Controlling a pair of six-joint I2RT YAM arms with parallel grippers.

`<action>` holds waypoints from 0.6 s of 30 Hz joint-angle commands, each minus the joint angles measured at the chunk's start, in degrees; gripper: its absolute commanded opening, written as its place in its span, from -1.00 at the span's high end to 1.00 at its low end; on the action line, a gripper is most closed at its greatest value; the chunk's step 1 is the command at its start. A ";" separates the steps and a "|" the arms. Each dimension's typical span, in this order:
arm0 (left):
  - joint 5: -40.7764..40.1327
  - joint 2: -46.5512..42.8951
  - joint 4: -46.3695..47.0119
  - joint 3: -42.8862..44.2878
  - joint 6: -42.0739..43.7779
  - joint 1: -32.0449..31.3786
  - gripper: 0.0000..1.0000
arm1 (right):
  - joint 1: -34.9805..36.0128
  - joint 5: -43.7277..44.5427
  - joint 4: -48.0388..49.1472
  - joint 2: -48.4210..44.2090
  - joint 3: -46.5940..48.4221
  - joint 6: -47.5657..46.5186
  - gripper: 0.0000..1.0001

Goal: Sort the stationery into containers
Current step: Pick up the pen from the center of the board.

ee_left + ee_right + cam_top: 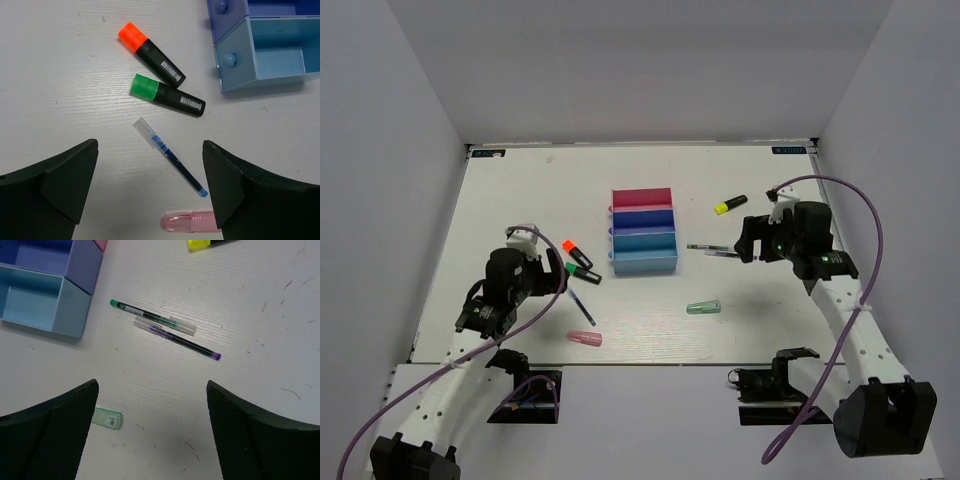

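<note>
Left claw (150, 167), open, frames the blue pen (170, 158) lying diagonally between its fingers; right claw (152, 390), open, has the purple pen (178, 339) just ahead; each should probably rotate to close squarely across the shaft.

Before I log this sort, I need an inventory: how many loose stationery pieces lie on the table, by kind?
Highlighters: 3 (orange-capped highlighter, green-capped highlighter, yellow-capped highlighter)
Pens: 3 (blue pen, green-tipped pen, purple-tipped pen)
Capsule-shaped pieces: 2 (pink capsule, mint-green capsule)
Total: 8
</note>
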 commanded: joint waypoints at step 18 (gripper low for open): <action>-6.55 29.56 -16.21 25.36 -16.69 -0.26 -0.06 | 0.13 -9.51 0.04 -3.73 -1.86 -6.92 -0.81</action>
